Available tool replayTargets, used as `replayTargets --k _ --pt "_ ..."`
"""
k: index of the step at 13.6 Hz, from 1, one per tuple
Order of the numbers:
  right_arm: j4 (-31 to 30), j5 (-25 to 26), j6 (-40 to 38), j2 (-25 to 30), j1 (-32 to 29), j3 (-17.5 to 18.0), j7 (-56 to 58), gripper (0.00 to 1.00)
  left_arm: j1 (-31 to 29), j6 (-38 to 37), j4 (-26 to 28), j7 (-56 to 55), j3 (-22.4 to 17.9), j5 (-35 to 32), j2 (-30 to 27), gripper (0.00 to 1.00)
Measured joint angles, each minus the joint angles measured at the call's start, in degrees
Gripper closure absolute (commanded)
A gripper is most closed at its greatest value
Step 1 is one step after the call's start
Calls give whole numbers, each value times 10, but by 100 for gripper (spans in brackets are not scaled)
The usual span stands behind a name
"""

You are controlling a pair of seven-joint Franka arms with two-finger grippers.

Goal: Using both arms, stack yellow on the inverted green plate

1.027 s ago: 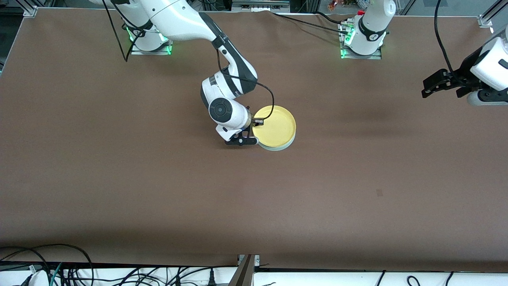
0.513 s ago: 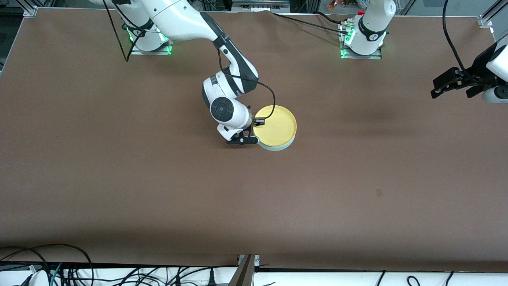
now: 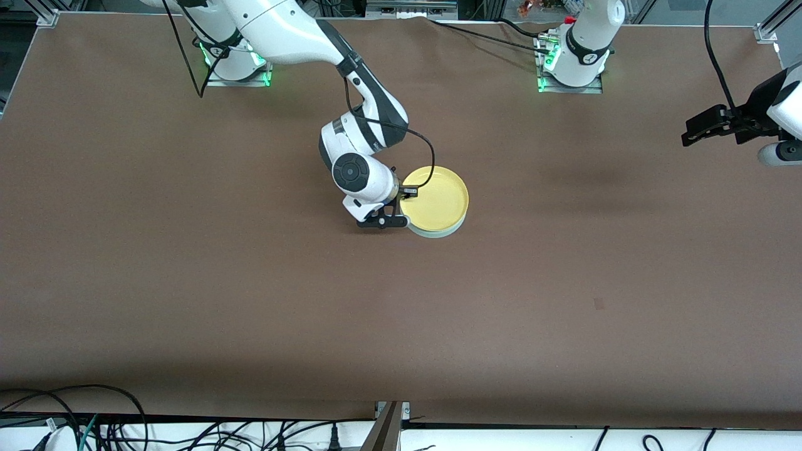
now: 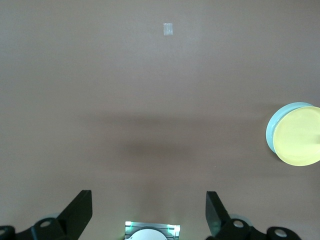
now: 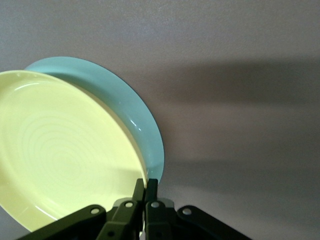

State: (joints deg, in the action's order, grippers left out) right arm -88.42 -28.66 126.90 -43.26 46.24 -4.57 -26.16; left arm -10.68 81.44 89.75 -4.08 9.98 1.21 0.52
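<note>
The yellow plate (image 3: 437, 199) lies on the pale green plate (image 3: 438, 233) near the table's middle; only a sliver of the green plate's rim shows under it. My right gripper (image 3: 401, 207) is shut on the yellow plate's rim at the side toward the right arm's end. In the right wrist view the fingers (image 5: 145, 188) pinch the yellow plate's (image 5: 60, 155) rim, with the green plate (image 5: 132, 117) under it. My left gripper (image 3: 702, 127) is open and empty, held high over the left arm's end of the table. The left wrist view shows both plates: yellow (image 4: 300, 135), green (image 4: 272, 131).
The brown table (image 3: 250, 300) holds a small pale mark (image 3: 599, 304) nearer the front camera. The arm bases (image 3: 570, 69) stand along the table's edge farthest from the front camera. Cables lie past the near edge.
My left gripper has drawn back farther toward the left arm's end of the table. The right gripper and the plates have barely shifted.
</note>
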Motion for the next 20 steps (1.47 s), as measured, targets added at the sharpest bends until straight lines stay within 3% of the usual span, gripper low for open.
replayTargets --k 6,7,8,9,13,15,20 --pt "0 0 14 -6 2 0 0 100 1 0 0 0 3 0 5 0" --pt "0 0 16 -6 3 0 0 91 1 0 0 0 3 0 6 0" --pt "0 0 16 -6 4 0 0 35 1 0 0 0 3 0 7 0" --pt "0 0 16 -6 4 0 -2 0 1 0 0 0 3 0 7 0" --pt "3 0 15 -7 5 -3 -7 0 1 0 0 0 3 0 8 0" --pt "13 0 -10 3 5 -21 -7 0 1 0 0 0 4 0 8 0" --pt "34 3 -148 72 4 -140 85 0 1 0 0 0 4 0 8 0"
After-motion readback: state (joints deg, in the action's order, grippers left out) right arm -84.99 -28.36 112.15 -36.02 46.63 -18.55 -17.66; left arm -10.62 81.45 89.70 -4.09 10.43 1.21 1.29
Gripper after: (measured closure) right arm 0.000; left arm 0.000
